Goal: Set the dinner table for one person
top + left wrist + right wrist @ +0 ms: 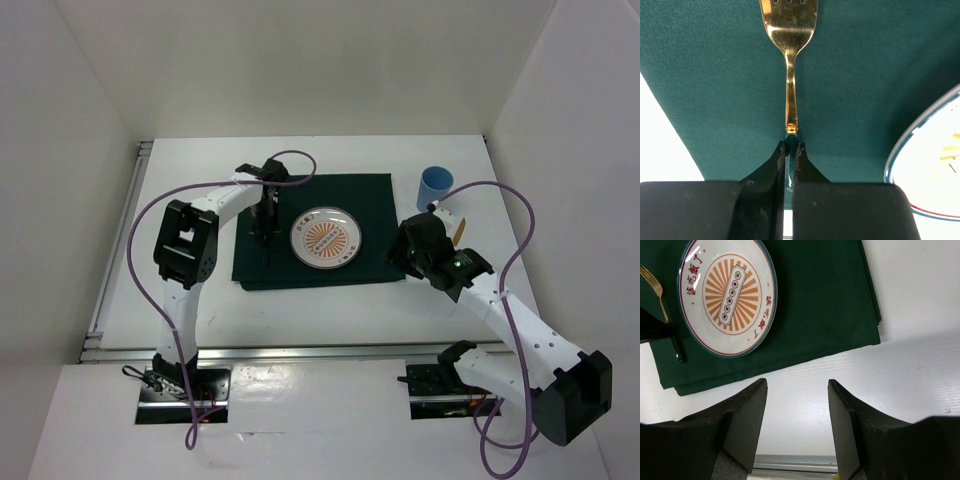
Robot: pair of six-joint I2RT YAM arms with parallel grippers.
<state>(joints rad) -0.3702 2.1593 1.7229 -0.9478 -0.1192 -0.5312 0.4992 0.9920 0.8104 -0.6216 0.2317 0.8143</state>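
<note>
Left gripper (791,147) clamps the fork (790,60) by its handle, left of the plate (326,238); a crooked release could skew it. Right gripper (797,385), right of the plate, gapes empty.

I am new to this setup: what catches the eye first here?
A round white plate with an orange sunburst sits on a dark green rectangular cloth at the centre. Left of it, the left gripper pinches a gold metal fork; a light blue cup stands far right.
</note>
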